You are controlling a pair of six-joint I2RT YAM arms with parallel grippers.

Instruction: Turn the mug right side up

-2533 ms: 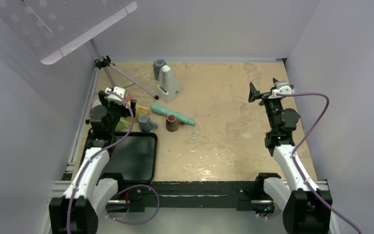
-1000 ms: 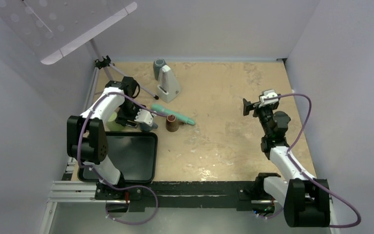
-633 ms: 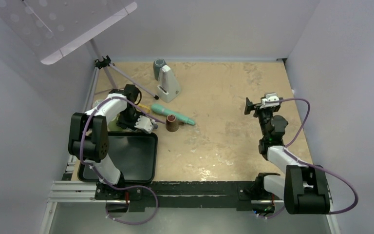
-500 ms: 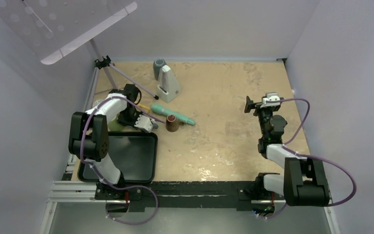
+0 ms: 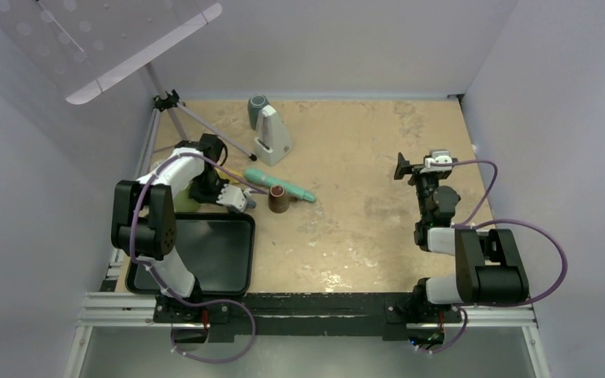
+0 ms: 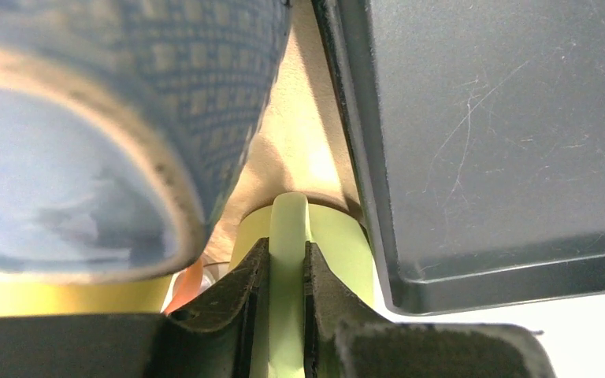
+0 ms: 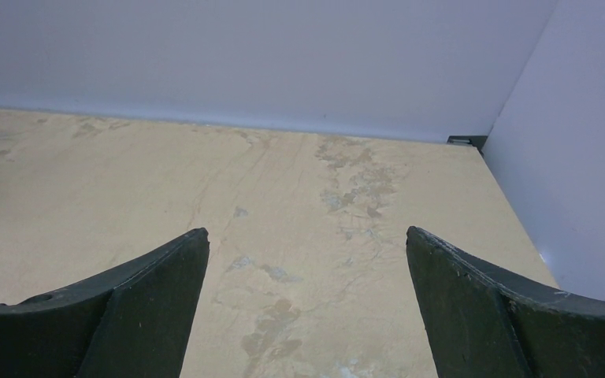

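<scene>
1. Top view: the left gripper point(image 5: 205, 198) sits low by the far edge of the tray point(image 5: 205, 260). Its arm covers most of the mug point(image 5: 183, 202), a pale green patch outside the tray, at its far-left corner. Its jaws cannot be made out here. A brown cup point(image 5: 280, 198) stands just right of it. The right gripper point(image 5: 403, 167) hangs at the right, well apart from the mug.
2. Left wrist view: this shows the hidden grip. The left gripper point(image 6: 286, 250) is pinched narrow on the mug's point(image 6: 339, 244) handle, with one finger point(image 6: 250, 272) on each side of it. A blue mug point(image 6: 165, 71) looms close on one side and the tray's point(image 6: 480, 157) scratched dark floor lies on the other. Whether the mug is upright cannot be told.
3. Right wrist view: the right gripper point(image 7: 307, 236) is spread wide over bare tabletop, holding nothing.
</scene>
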